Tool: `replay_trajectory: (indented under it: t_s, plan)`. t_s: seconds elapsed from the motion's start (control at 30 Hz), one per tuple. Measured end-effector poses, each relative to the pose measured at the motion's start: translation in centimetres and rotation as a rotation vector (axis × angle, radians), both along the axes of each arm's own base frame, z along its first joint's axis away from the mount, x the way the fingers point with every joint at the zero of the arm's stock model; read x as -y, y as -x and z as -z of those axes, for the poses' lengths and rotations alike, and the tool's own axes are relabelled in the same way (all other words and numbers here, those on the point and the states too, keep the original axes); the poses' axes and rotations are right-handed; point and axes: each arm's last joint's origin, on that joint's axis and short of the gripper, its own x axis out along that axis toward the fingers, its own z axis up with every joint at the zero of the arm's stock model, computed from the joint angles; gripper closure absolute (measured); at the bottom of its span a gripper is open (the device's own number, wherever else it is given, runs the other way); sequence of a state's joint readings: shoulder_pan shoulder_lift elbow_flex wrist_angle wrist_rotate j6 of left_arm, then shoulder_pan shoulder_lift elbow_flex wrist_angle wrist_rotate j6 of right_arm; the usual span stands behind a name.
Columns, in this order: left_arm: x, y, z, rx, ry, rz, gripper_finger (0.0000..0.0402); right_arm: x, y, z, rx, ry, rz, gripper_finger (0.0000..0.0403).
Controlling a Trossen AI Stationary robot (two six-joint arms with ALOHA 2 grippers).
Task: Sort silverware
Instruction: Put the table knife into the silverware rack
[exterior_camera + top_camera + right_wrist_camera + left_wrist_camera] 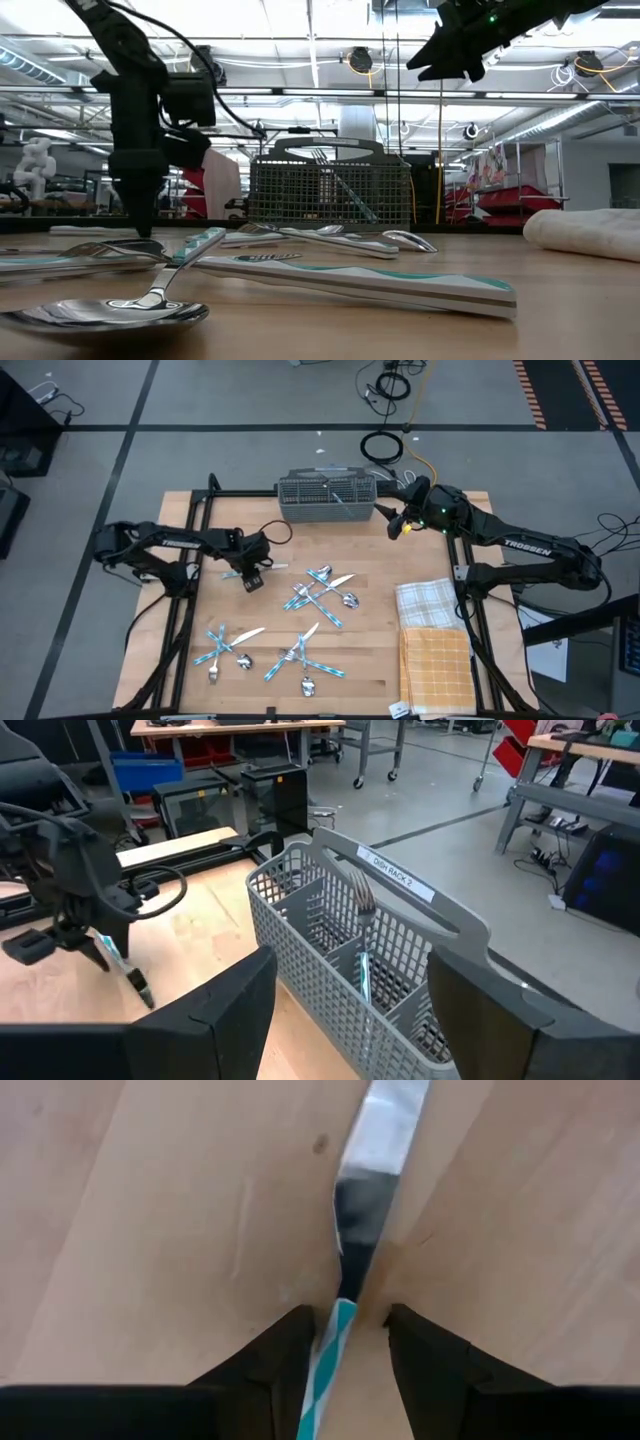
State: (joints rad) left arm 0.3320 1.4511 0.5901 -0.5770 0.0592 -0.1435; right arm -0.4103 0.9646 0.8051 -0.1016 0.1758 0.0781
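Silverware with teal-striped handles lies in three loose heaps on the wooden table (370, 640): one in the middle (322, 595) and two nearer the front (228, 645) (303, 660). A single knife (365, 1190) lies flat to their left. My left gripper (348, 1320) (252, 576) points straight down over it, open. Its fingers stand on either side of the knife where the handle (330, 1365) meets the blade. My right gripper (396, 525) hangs open and empty, raised beside the right end of the grey mesh caddy (327, 497). A fork (362, 915) stands inside the caddy.
A white checked cloth (428, 600) and an orange checked cloth (436, 660) lie at the table's right front. The caddy stands at the middle of the far edge. Bare wood lies between the caddy and the heaps.
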Motion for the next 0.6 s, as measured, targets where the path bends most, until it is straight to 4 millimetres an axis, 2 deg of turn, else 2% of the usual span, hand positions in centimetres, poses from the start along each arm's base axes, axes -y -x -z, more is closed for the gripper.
replay_trajectory:
  t_s: [0.1, 0.23, 0.27, 0.43, 0.6]
  plan:
    - [-0.1, -0.1, 0.5, -0.021, 0.012, 0.024, 0.0286, 0.0, 0.0, 0.1, -0.001, -0.018, 0.003, 0.0158]
    - [-0.2, -0.2, 0.4, -0.021, -0.004, 0.015, 0.0373, 0.0, 0.0, 0.1, -0.005, -0.02, 0.002, 0.0158]
    - [-0.2, -0.2, 0.4, -0.02, -0.011, 0.012, 0.0383, 0.0, 0.0, 0.1, -0.006, -0.02, 0.002, 0.0158]
    - [-0.3, -0.3, 0.1, -0.028, -0.025, -0.002, 0.0388, 0.0, 0.0, 0.1, -0.002, -0.024, 0.004, 0.0158]
    - [-0.4, -0.8, -1.9, 0.031, -0.061, -0.039, 0.0391, 0.0, 0.0, 0.1, 0.004, -0.033, 0.006, 0.0158]
